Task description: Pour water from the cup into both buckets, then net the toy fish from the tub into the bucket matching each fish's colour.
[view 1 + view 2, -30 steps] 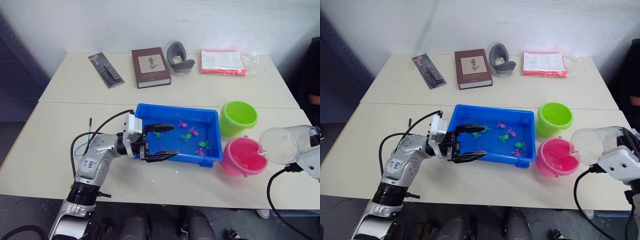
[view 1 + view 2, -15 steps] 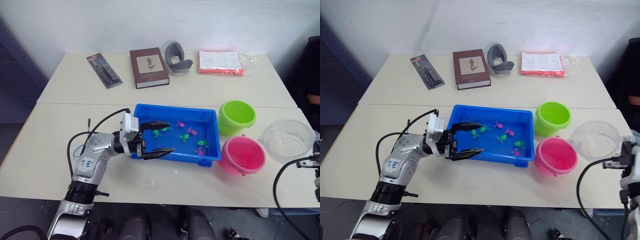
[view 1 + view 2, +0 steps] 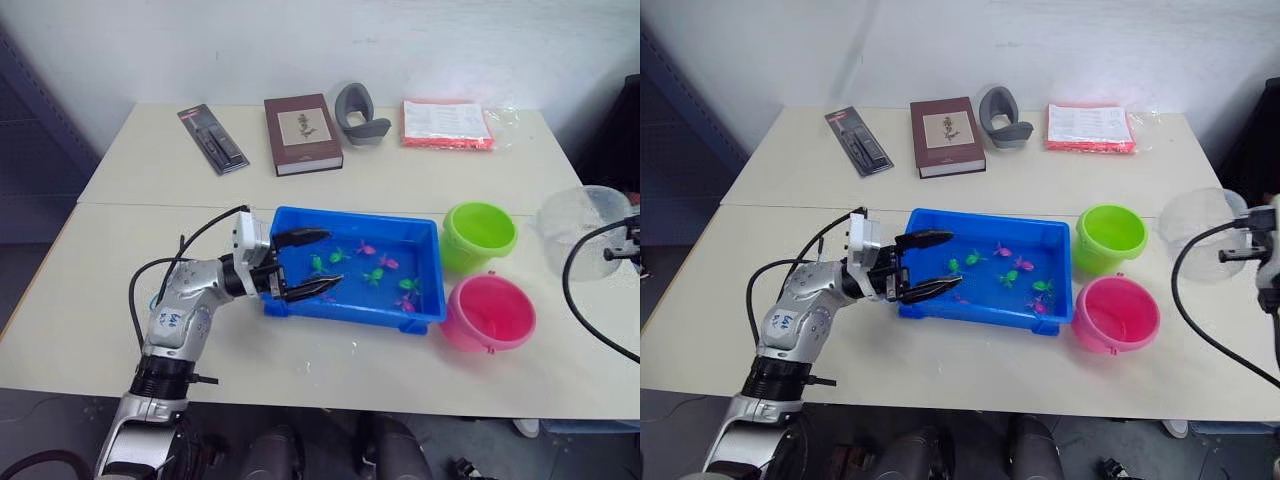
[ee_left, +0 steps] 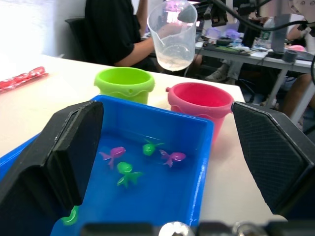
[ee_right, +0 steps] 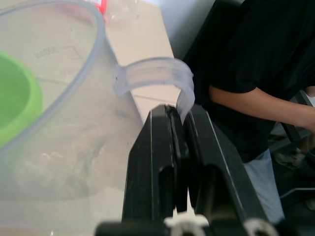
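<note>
The blue tub [image 3: 352, 214] sits mid-table with several small green and pink toy fish [image 3: 378, 272] in shallow water. My left gripper [image 3: 333, 259] is open, its fingers reaching over the tub's left end above the water. To the tub's right stand the lime green bucket [image 3: 479, 235] and, nearer me, the pink bucket [image 3: 490, 312]. The clear cup [image 3: 583, 228] hangs roughly upright in the air to the right of the green bucket, with a little water in its bottom. My right gripper [image 5: 179, 147] is shut on the cup's handle.
Along the table's far side lie a black packaged item [image 3: 212, 138], a brown book [image 3: 302, 133], a grey curved holder [image 3: 360, 113] and a red-edged packet [image 3: 446, 124]. A person in black [image 5: 256, 73] sits just beyond the table's right edge.
My right arm tipped the cup back from over the pink bucket and carried it up and away to beside the green bucket. My left gripper shifted a little but stayed over the tub's left end.
</note>
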Action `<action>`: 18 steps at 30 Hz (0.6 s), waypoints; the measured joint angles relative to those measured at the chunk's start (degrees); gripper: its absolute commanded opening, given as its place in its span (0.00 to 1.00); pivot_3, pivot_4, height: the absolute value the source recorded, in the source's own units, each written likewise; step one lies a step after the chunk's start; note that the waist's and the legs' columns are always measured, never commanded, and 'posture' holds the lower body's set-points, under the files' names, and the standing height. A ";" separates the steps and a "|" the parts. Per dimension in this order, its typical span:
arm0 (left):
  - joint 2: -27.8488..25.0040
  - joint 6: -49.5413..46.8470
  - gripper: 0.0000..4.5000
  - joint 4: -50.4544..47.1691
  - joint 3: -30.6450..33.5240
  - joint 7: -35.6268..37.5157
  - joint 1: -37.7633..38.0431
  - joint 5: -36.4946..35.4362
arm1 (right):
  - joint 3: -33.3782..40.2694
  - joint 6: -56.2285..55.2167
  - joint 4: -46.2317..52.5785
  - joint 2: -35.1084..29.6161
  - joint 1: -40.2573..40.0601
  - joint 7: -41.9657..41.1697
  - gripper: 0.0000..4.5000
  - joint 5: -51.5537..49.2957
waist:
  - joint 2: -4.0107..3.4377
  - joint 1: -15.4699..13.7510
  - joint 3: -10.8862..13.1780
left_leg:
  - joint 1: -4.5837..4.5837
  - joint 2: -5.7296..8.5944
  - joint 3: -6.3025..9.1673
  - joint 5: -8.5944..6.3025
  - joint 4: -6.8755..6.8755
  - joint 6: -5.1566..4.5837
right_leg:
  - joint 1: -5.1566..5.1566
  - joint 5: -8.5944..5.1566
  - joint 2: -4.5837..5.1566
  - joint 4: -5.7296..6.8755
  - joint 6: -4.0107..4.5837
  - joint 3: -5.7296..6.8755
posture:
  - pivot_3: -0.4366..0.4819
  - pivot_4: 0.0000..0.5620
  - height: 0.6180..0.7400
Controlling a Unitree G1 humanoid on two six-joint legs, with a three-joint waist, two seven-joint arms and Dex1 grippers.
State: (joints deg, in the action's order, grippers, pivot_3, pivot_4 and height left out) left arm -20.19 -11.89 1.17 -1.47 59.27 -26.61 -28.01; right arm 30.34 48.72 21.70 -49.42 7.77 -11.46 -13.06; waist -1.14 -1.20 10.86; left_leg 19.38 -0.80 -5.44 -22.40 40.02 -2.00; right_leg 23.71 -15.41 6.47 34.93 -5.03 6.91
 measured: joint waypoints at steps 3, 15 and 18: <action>-0.02 -0.48 1.00 0.07 0.03 0.08 -0.21 0.00 | -5.63 -3.89 -4.65 -2.31 2.82 -0.27 0.01 3.94 | 0.01 0.00 0.00 | 0.01 0.00 0.00 0.01 0.00 0.01 | 0.00 0.01 -0.02 0.00 -0.02 0.01 | 0.48 0.27 1.00; 0.06 -0.23 1.00 0.17 -0.18 -0.41 -0.31 0.55 | -19.99 -21.35 -15.82 -5.30 11.19 -0.71 0.01 18.09 | 0.02 -0.02 0.01 | 0.06 -0.04 0.02 0.06 0.00 0.11 | 0.00 0.02 -0.04 -0.08 -0.04 0.10 | 0.48 0.27 1.00; 0.70 1.63 1.00 0.29 -0.14 -0.54 -0.31 1.28 | -22.77 -25.90 -17.93 -6.34 12.11 -0.53 0.01 22.26 | 0.02 -0.04 0.01 | 0.09 -0.03 0.01 0.06 0.00 0.11 | 0.00 0.03 -0.03 -0.11 -0.06 0.12 | 0.48 0.27 1.00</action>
State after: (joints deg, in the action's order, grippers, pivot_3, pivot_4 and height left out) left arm -19.49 -10.26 1.46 -1.61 58.74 -26.91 -26.73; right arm 7.58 22.81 3.77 -55.76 19.88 -11.98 9.20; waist -1.12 -1.24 10.88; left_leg 19.47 -0.83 -5.43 -22.34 40.03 -1.89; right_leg 23.71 -15.38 6.44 34.82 -5.09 7.03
